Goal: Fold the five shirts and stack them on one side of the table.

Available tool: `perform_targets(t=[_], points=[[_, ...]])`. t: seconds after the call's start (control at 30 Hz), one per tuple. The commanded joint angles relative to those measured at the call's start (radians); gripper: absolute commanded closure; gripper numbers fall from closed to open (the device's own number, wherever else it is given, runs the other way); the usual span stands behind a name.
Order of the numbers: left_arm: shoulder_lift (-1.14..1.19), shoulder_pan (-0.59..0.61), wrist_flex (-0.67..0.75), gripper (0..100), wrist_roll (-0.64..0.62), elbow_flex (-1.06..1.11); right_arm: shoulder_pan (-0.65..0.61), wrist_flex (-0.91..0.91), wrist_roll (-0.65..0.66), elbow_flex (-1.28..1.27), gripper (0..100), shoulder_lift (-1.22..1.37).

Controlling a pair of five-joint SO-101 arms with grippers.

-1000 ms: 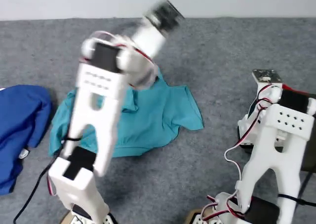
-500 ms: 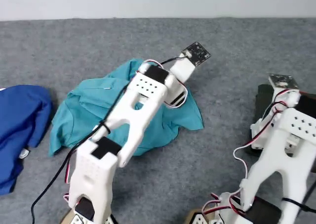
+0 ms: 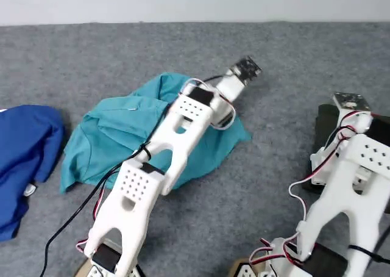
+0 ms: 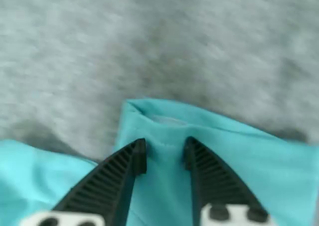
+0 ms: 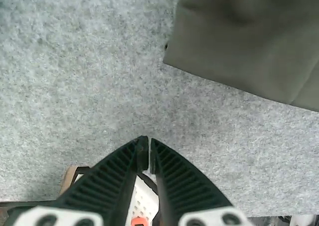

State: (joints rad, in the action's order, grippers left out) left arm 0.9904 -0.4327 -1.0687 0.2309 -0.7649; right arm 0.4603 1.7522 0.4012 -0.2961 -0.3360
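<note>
Nearest, the right gripper is hanging over the grey table with its jaws pressed together on nothing, and a dark olive shirt is lying just beyond its tips. Farther out, the left gripper is hovering with jaws narrowly parted over an edge of the crumpled teal shirt, which is lying mid-table. A blue shirt is sitting well apart at the left side.

Worktop: grey felt-like covering, matted texture, spans the whole near field.
Wall: plain white strip along the worktop's far edge.
Light: even, soft shadows.
</note>
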Motion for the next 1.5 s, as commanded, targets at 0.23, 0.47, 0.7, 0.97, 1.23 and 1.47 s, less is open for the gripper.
perform_targets(t=[0.23,0.47,0.7,0.97,1.23,1.47], points=[[0.103,0.000,-0.345,88,0.012,-0.621,0.012,0.036,0.009,0.015,98.9,-0.008],[0.104,-0.129,-0.580,88,0.021,-0.771,0.010,0.036,0.009,0.015,98.9,-0.008],[0.141,-0.216,-0.684,79,0.060,-0.682,0.012,0.036,0.009,0.015,98.9,-0.008],[0.238,-0.233,-0.631,79,0.061,-0.667,0.012,0.038,0.009,0.012,98.9,-0.008],[0.298,-0.218,-0.562,80,0.060,-0.667,0.012,0.038,0.009,0.012,98.9,-0.008],[0.301,-0.218,-0.569,91,0.061,-0.667,0.012,0.038,0.009,0.012,98.9,-0.008]])
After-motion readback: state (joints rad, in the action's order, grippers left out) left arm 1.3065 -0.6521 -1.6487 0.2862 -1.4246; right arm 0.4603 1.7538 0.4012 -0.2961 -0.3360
